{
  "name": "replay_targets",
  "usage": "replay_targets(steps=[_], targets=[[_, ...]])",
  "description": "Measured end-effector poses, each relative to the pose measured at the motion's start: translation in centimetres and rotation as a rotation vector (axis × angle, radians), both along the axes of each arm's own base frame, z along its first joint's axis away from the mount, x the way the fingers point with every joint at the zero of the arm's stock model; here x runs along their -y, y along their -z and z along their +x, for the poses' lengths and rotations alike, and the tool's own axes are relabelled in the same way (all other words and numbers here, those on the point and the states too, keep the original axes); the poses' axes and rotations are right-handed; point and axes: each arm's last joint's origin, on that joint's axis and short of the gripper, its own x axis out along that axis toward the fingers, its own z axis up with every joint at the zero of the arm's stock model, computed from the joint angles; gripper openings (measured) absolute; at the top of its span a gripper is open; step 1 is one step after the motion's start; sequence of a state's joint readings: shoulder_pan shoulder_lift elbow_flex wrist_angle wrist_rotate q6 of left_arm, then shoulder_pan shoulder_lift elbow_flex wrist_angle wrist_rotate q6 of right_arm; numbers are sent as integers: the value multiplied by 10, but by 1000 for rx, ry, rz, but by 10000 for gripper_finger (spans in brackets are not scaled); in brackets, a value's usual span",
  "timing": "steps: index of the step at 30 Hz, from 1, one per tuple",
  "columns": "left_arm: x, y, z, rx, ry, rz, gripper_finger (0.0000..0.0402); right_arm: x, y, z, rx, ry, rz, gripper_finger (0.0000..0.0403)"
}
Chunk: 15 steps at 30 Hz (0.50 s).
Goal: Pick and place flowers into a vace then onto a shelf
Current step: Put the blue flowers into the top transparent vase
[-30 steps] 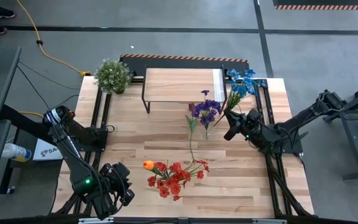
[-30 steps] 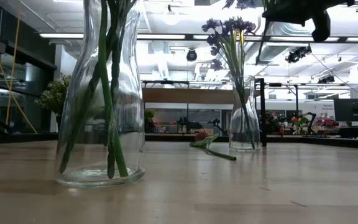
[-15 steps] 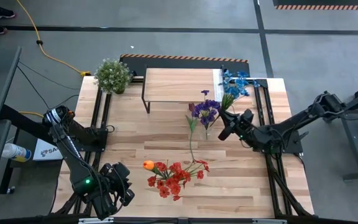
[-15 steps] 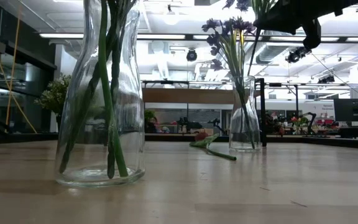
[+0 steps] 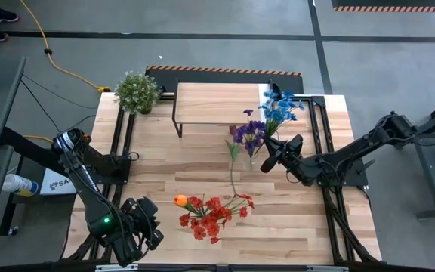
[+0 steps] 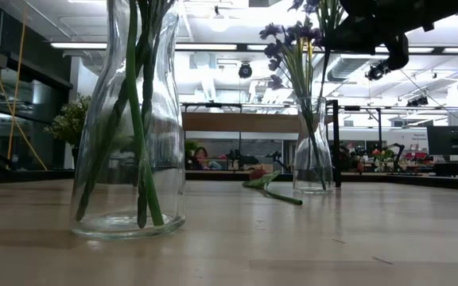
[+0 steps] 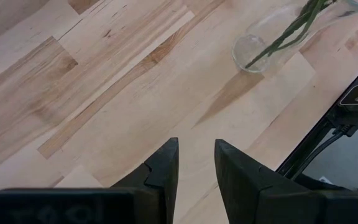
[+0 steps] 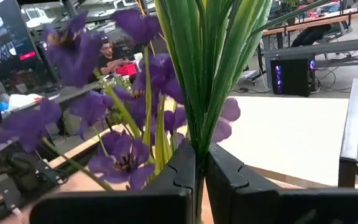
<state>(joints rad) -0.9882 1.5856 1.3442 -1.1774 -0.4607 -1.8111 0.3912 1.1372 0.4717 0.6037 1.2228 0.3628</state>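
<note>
My right gripper (image 5: 268, 160) is shut on a bunch of blue flowers (image 5: 282, 106) and hovers just right of the clear vase with purple flowers (image 5: 249, 136). The wrist view shows the purple blooms (image 8: 123, 124) close in front of the fingers. A second clear vase (image 6: 130, 119) holds red flowers and one orange bloom (image 5: 208, 215). One loose flower stem (image 5: 232, 175) lies flat on the table between the vases. The shelf (image 5: 221, 102) stands at the far edge. My left gripper (image 7: 196, 167) is open above bare table at the near left corner (image 5: 143, 221). My right gripper pinches the bundled green stems (image 8: 199, 134) of the blue flowers between its two fingers, coming from the table's right. The bunch is lifted clear of the table, and its blooms (image 5: 282, 106) lean toward the far edge. A stem end (image 6: 323, 52) reaches down toward the purple vase's mouth.
A bushy green potted plant (image 5: 137, 91) stands at the far left corner beside the shelf. Black rails run along the table's left (image 5: 119, 151) and right (image 5: 319, 128) sides. Bare wood lies between the two vases and left of them (image 5: 180, 162).
My right gripper has carried the blue flowers toward the table's left and a little nearer, closing in on the purple vase. The blue blooms have shifted with it, from beside the shelf's right end toward the purple blooms. My left arm has kept still.
</note>
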Motion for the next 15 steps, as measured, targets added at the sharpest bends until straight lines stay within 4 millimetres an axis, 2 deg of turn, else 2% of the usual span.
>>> replay_targets(steps=[7, 15], targets=[[0, 0, 0, -2, 0, 3, 138, -1, 5, 3, -3, 1, 10, 25], [0, 0, 0, -2, 0, 3, 138, -2, 6, 4, 5, -7, 19, 25]])
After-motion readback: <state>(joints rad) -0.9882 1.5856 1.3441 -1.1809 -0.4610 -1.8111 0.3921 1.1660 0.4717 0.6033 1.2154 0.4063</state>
